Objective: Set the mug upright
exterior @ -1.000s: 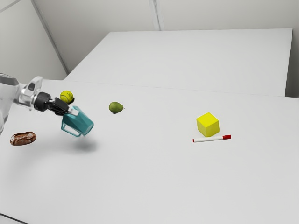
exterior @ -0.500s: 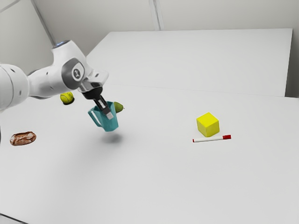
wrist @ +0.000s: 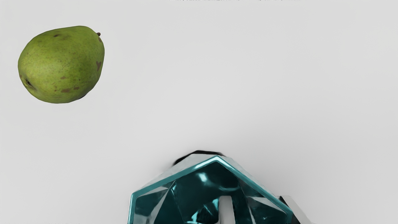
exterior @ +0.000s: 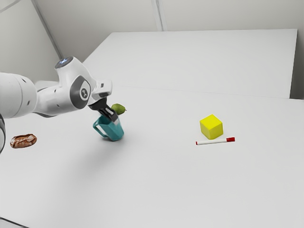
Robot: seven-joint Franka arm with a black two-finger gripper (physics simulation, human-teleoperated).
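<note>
Mug [exterior: 107,130] tilted, left of center in the exterior view, jaws pinching its wall, 1 finger [wrist: 226,210] inside, 1 outside; pear [exterior: 118,109] near; a wide stretch of counter [exterior: 164,152] separates mug from cube [exterior: 211,127] and marker [exterior: 213,141], right of center

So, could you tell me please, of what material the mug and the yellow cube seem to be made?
The mug looks like glazed ceramic or hard plastic, with a glossy finish: its teal facets show bright, sharp highlights. The yellow cube looks like matte plastic or painted wood: its faces are evenly coloured, with no clear shine or grain to settle which.
</note>
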